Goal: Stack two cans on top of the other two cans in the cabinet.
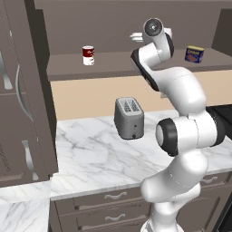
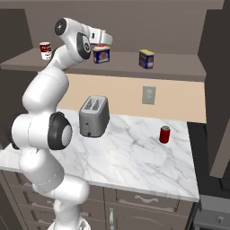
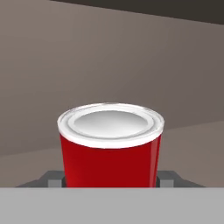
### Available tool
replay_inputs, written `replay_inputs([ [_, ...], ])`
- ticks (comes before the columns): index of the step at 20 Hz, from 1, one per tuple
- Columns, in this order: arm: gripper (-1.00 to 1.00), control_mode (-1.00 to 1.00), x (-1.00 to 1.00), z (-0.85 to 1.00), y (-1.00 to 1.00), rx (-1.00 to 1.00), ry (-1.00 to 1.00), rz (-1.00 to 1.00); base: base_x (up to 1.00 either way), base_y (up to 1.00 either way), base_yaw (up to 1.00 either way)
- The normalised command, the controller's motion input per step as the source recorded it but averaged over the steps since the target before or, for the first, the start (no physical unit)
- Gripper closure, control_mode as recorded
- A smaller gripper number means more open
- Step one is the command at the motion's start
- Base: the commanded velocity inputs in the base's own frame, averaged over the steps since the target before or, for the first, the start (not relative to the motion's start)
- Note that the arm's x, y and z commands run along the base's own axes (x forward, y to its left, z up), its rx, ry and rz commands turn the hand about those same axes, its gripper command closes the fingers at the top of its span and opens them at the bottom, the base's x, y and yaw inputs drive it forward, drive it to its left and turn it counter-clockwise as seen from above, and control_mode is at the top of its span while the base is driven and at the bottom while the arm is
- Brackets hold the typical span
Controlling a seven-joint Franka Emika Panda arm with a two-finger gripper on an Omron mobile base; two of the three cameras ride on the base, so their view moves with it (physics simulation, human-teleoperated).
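Red can (image 3: pixel 110 146) held over the left blue tin (image 2: pixel 101 55).
Your gripper (image 2: pixel 102 42) fingers (image 3: pixel 53 179) are clamped on the can's sides, upright, likely for stacking there inside the cabinet (image 2: pixel 179 60).

Left base view: from behind the arm's left side, looking forward and down over the marble counter (image 1: pixel 90 154) to the cabinet (image 1: pixel 113 68) shelf.
Right base view: from behind the arm's right side, facing the same counter (image 2: pixel 134 152) and cabinet (image 2: pixel 126 69).
Shared ground: toaster (image 1: pixel 129 118) (image 2: pixel 94 115), shelf, counter.
Hand view: riding on the hand, very close behind a red can (image 3: pixel 110 146), facing the cabinet's back wall (image 3: pixel 109 57).
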Motion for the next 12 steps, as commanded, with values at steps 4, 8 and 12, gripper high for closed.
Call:
replay_inputs([
  [4, -1.0, -1.0, 0.0, -0.26, -0.04, 0.0, 0.0, 0.0, 0.0, 0.0, 0.0],
  [8, -1.0, -1.0, 0.0, -0.31, 0.0, 0.0, 0.0, 0.0, 0.0, 0.0, 0.0],
  [12, -1.0, -1.0, 0.02, -0.25, 0.0, 0.0, 0.0, 0.0, 0.0, 0.0, 0.0],
])
